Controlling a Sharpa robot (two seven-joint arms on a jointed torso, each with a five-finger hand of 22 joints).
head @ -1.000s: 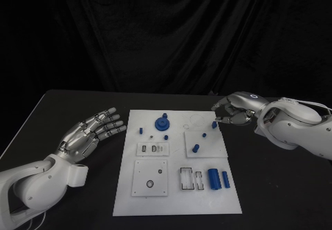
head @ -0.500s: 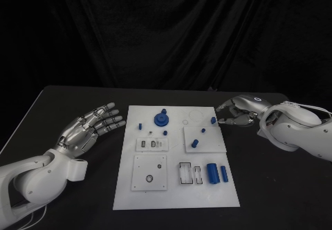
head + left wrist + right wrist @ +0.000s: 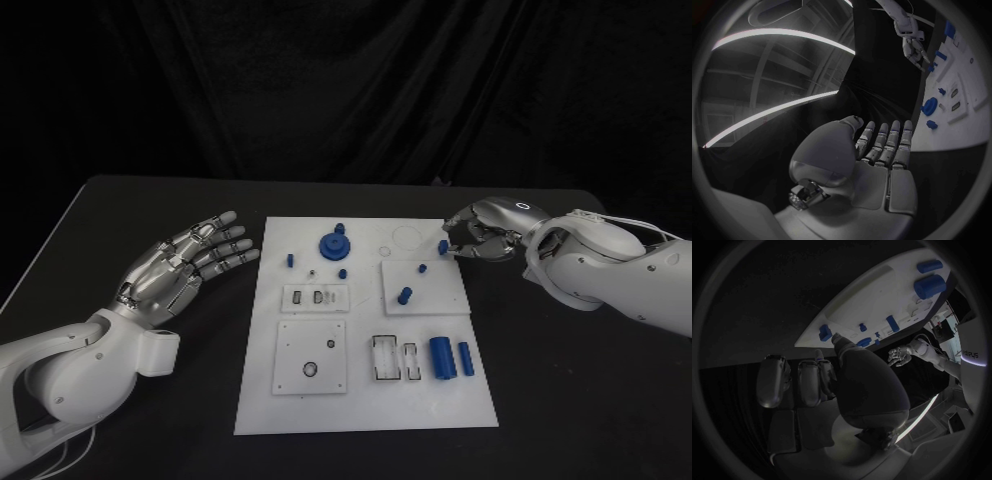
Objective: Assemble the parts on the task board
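- At the task board's (image 3: 368,400) far right corner I see my right hand (image 3: 476,232) reaching for a small blue part (image 3: 443,246)
- left hand (image 3: 180,268) open, fingers spread, off the board's left edge; holds nothing

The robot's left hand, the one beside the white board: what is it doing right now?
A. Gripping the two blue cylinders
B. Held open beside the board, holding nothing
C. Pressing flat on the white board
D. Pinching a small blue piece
B: the left hand has its fingers spread apart over the black table, off the left edge of the task board, with nothing in it.
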